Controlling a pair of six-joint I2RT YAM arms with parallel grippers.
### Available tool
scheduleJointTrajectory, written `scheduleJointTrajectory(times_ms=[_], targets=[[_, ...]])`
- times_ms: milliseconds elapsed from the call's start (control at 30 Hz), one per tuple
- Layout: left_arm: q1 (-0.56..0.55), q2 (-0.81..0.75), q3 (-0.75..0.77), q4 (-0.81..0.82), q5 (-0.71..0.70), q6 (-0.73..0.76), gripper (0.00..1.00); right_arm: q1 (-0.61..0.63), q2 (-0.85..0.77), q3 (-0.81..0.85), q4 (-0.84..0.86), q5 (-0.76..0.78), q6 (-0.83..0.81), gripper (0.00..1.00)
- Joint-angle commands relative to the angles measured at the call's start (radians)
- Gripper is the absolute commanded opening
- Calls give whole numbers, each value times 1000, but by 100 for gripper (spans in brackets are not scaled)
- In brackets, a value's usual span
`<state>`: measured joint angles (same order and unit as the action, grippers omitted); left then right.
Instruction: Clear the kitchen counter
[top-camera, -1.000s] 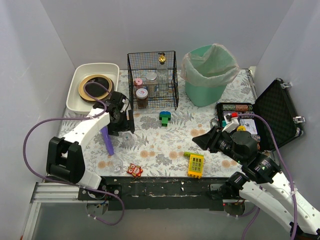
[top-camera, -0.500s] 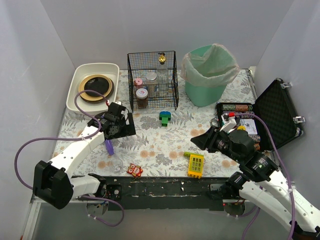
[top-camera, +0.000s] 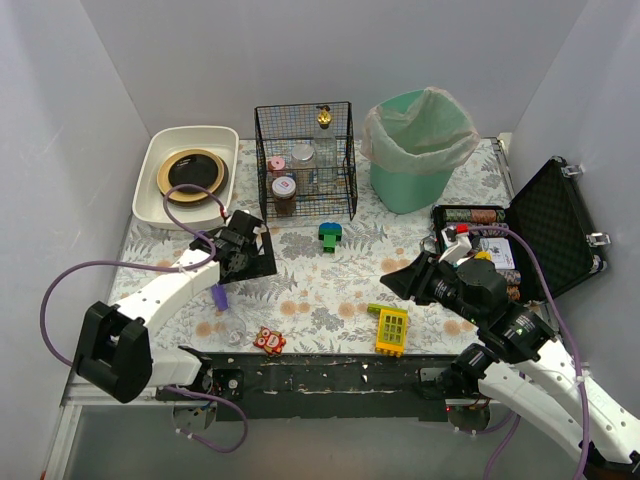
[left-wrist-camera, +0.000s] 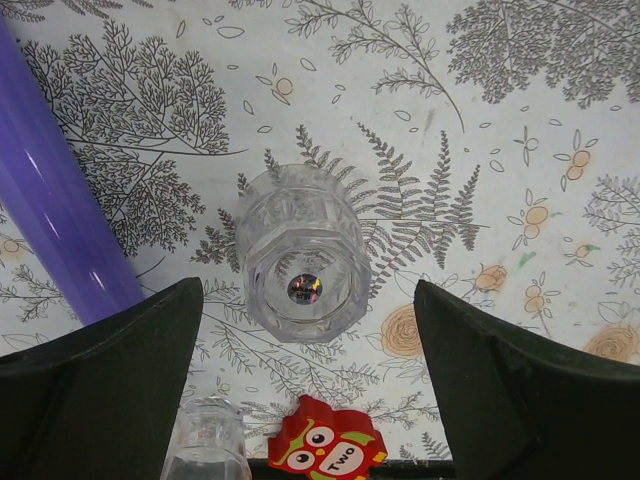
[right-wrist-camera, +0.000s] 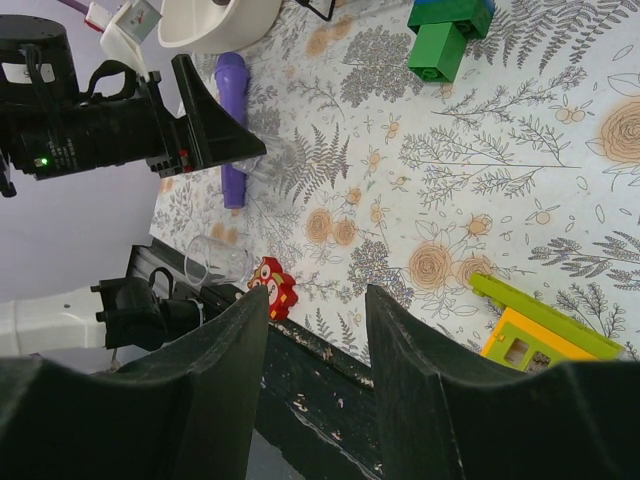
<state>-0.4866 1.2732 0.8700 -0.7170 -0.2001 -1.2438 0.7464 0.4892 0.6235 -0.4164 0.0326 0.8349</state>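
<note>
Hardly visible from above, under the left gripper (top-camera: 250, 260): an upside-down clear glass (left-wrist-camera: 303, 255). Plain only from the left wrist, between widely parted jaws, touching neither finger. Cut off at the near edge of that view: a second glass (left-wrist-camera: 210, 452), standing upright, and a red owl tile (left-wrist-camera: 325, 450). On the left there, only part of a purple tube (left-wrist-camera: 55, 210).

Right gripper (right-wrist-camera: 318, 300) over the kitchen counter (top-camera: 330, 290), jaws apart, nothing between them. Also on the counter's flowered cloth: a green block (top-camera: 329, 235) and, near the front edge, a yellow toy (top-camera: 391, 328).

Along the far side: a white tub (top-camera: 148, 180), a wire basket (top-camera: 352, 160), a green bin (top-camera: 405, 195). At the right, an open black case (top-camera: 560, 220), its near part hidden behind the right arm.
</note>
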Motion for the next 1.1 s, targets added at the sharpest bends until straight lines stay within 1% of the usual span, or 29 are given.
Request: scheduleJointTrajectory(times_ms=[0, 200, 333, 433, 733, 833, 967, 1067], targets=[[-6, 6, -16, 33, -41, -14, 84, -2, 6, 5, 42, -3, 1, 51], [-9, 29, -23, 53, -36, -14, 75, -2, 6, 4, 45, -2, 4, 51], [-10, 32, -25, 59, -30, -13, 68, -2, 6, 4, 44, -2, 3, 51], [-13, 37, -28, 60, -25, -9, 64, -1, 5, 1, 44, -2, 4, 51], [-18, 58, -35, 59, -48, -14, 63, -1, 3, 2, 42, 0, 1, 51], [-20, 66, -29, 60, -58, -17, 60, -2, 2, 4, 42, 0, 1, 51], [-21, 74, -22, 62, -58, -17, 51, -2, -1, 5, 39, 3, 1, 51], [-21, 78, -19, 60, -55, -13, 39, -2, -4, 2, 39, 6, 1, 51]])
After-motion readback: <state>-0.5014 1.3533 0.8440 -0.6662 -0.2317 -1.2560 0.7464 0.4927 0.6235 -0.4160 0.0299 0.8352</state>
